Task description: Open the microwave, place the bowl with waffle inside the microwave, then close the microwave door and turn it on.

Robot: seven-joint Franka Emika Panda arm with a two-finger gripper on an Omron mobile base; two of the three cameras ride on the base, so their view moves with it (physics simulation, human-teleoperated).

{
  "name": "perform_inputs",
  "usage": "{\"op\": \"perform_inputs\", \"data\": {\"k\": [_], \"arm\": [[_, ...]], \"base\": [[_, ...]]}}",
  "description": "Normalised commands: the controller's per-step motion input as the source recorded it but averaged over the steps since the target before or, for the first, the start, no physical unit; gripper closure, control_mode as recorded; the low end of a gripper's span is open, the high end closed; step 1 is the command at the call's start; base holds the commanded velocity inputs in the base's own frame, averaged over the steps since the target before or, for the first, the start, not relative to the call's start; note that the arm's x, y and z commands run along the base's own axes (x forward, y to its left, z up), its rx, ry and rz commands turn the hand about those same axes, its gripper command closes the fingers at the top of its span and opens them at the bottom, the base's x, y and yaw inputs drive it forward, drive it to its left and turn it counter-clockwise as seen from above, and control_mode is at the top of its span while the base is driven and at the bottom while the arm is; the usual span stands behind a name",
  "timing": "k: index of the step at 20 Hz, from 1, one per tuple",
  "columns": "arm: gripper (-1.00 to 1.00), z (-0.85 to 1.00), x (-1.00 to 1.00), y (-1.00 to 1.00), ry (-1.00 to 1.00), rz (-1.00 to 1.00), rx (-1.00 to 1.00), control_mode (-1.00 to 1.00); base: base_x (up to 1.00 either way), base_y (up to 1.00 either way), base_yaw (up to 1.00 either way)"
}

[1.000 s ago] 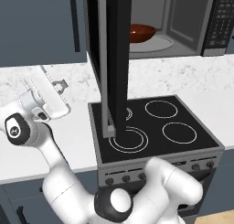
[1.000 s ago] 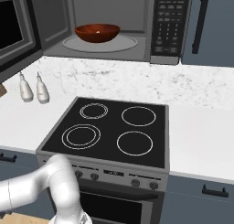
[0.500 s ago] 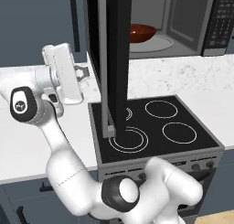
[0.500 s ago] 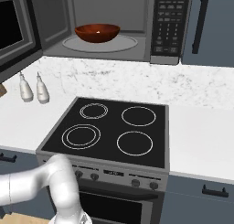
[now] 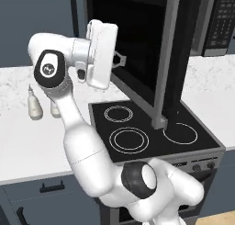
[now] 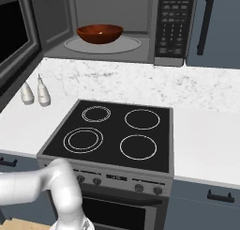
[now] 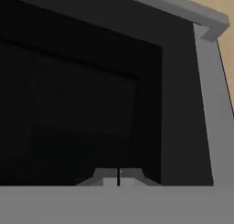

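1. White arm raised at the left over the counter [image 5: 18, 141], its jaws [image 7: 118, 178] pressed fully together and empty, facing the dark glass of the microwave door [image 5: 156, 59].
2. Black door, swung wide out over the stovetop [image 6: 112, 135]: stiff and hinged, probably light to push; best pressed flat near its free grey edge.
3. Reddish-brown bowl [image 6: 100, 33] already sits on the turntable inside the microwave [image 6: 117, 22]; its keypad [image 6: 171, 25] is at the right.

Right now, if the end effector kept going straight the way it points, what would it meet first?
Most likely the dark glass of the open microwave door, which the shut end effector faces squarely; how near it is cannot be judged.
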Motion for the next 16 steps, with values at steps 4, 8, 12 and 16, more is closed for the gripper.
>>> {"op": "perform_inputs", "data": {"k": [4, 8, 12, 16], "arm": [[1.00, 0.06, -0.14, -1.00, -0.06, 0.00, 0.33, -1.00], [1.00, -0.05, -0.01, -1.00, -0.07, 0.04, 0.32, -1.00], [1.00, -0.10, 0.31, -1.00, 0.00, 0.13, 0.27, -1.00], [1.00, -0.16, 0.94, -1.00, 0.00, 0.28, 0.18, -1.00]], "base": [[0.00, 0.00, 0.00], [0.00, 0.00, 0.00], [0.00, 0.00, 0.00], [0.00, 0.00, 0.00]]}}
